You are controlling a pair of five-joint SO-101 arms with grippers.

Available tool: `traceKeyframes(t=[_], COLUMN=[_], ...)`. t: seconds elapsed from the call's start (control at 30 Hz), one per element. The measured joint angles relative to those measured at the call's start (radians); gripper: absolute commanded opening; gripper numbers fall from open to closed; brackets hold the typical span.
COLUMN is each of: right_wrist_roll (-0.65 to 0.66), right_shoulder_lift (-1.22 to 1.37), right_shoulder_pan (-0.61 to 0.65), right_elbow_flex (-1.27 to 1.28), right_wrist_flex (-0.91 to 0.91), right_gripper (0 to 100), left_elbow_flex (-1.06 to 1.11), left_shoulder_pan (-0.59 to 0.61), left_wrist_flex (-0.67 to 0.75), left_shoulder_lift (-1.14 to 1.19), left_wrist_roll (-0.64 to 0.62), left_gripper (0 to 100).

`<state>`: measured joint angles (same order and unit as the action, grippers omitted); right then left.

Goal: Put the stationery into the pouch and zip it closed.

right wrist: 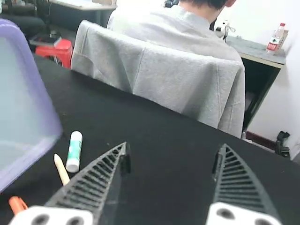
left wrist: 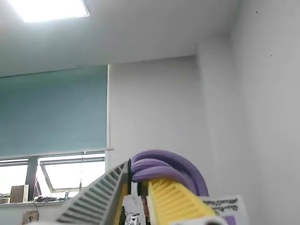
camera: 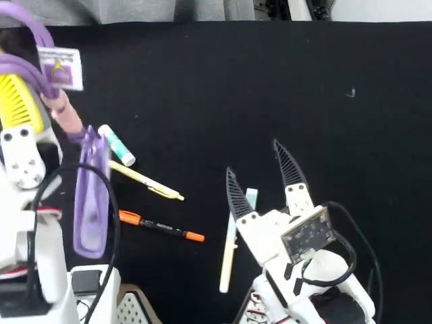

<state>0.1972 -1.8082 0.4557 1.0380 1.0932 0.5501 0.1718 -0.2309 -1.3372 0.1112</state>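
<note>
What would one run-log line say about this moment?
left claw: shut on pouch | right claw: open above pale pen | glue stick, yellow pen, orange marker: on table

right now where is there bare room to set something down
Bare: the far half of the table and right of the right pincer. Crowded: between pouch and pincer, with glue stick, yellow pen, orange marker, cream pen.
</note>
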Motion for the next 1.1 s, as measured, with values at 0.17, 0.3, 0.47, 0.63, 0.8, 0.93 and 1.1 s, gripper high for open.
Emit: traceKeyframes(t=[0.17, 0.3, 0.47, 0.63, 0.8, 0.93, 1.1], right_wrist_roll=[0.069, 0.075, 0.077, 0.075, 0.075, 0.046, 0.041], right_shoulder_lift=[0.0, 0.0, 0.0, 0.002, 0.149, 0.311, 0.486], right_shoulder_pan=[0.0, 0.0, -0.084, -0.175, -0.192, -0.192, -0.192], right_elbow_flex=[0.0, 0.0, 0.0, 0.057, 0.069, 0.069, 0.071], right_wrist_flex=[0.044, 0.1, 0.146, 0.144, 0.081, 0.006, -0.057], right_gripper=[27.9, 27.9, 27.9, 27.9, 27.9, 27.9, 27.9], left_elbow_flex=[0.038, 0.157, 0.319, 0.348, 0.338, 0.261, 0.109], left_shoulder_pan=[0.0, 0.002, 0.0, 0.034, 0.095, 0.186, 0.334], left_wrist_flex=[-0.063, -0.066, -0.069, -0.086, -0.14, -0.193, -0.262], left_shoulder_lift=[-0.114, -0.199, -0.293, -0.307, -0.241, -0.137, 0.008], left_wrist_roll=[0.058, 0.155, 0.258, 0.278, 0.278, 0.273, 0.192], left_gripper=[3, 3, 3, 3, 3, 3, 3])
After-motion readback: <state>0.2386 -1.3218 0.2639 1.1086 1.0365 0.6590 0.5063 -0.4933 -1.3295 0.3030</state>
